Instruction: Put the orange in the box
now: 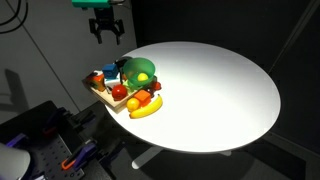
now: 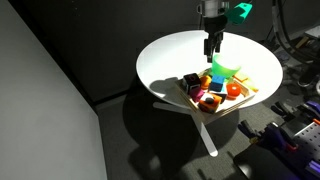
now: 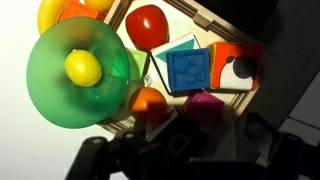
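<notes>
Your claw [image 1: 106, 38] hangs in the air above the wooden box, beside the translucent green plastic bowl [image 1: 140, 70], clear of everything on the round white desk [image 1: 220, 90]. In an exterior view its two fingers stand apart with nothing between them. In the wrist view they are only dark, blurred shapes along the bottom edge.

The small glossy orange ball [image 3: 148, 100], the orange you are after, lies inside the shallow light tan wooden box [image 1: 98, 93]. It sits just beside the bowl's rim, on the side towards the claw, and its lower part is hidden.

A yellow lemon [image 3: 83, 68] rests in the bowl. Across the orange from the bowl stands a blue square block [image 3: 187, 70]. Its top face has a raised pattern that is too blurred to read. Past it is a white and orange block [image 3: 235, 68] with a black round mark and no legible lettering. A magenta block [image 3: 205, 105] sits next to the orange, nearer the claw than the blue one.

On the far side of the bowl from the claw lie a round red fruit [image 3: 147, 25], a yellow banana [image 1: 146, 110], and another orange-coloured rounded shape [image 3: 80, 8]. The wrist view's top edge cuts that last shape off, so you cannot tell what it is.
</notes>
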`<state>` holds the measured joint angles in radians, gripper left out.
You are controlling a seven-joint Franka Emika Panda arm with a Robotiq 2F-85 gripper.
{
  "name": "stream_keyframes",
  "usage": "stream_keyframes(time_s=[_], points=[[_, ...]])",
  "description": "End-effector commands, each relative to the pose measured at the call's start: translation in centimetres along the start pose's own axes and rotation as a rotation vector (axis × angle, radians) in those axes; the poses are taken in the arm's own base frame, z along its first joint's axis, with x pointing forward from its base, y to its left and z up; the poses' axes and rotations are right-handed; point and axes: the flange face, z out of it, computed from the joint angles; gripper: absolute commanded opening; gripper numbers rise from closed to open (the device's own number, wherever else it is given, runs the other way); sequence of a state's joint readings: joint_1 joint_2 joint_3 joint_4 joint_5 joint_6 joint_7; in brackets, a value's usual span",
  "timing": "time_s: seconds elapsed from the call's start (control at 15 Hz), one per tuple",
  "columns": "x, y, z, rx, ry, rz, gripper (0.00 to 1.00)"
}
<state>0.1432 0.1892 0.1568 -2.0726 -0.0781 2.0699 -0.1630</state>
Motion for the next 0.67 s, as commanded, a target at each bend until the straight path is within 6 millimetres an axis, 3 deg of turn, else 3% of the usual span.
stream_keyframes(time_s=[0.0,0.6], points=[[-2.0,-0.3,-2.3,-0.008,-0.012,0.002,1.00],[-7.4,-0.6,-3.9,-0.026,-0.118,0.038,1.00]])
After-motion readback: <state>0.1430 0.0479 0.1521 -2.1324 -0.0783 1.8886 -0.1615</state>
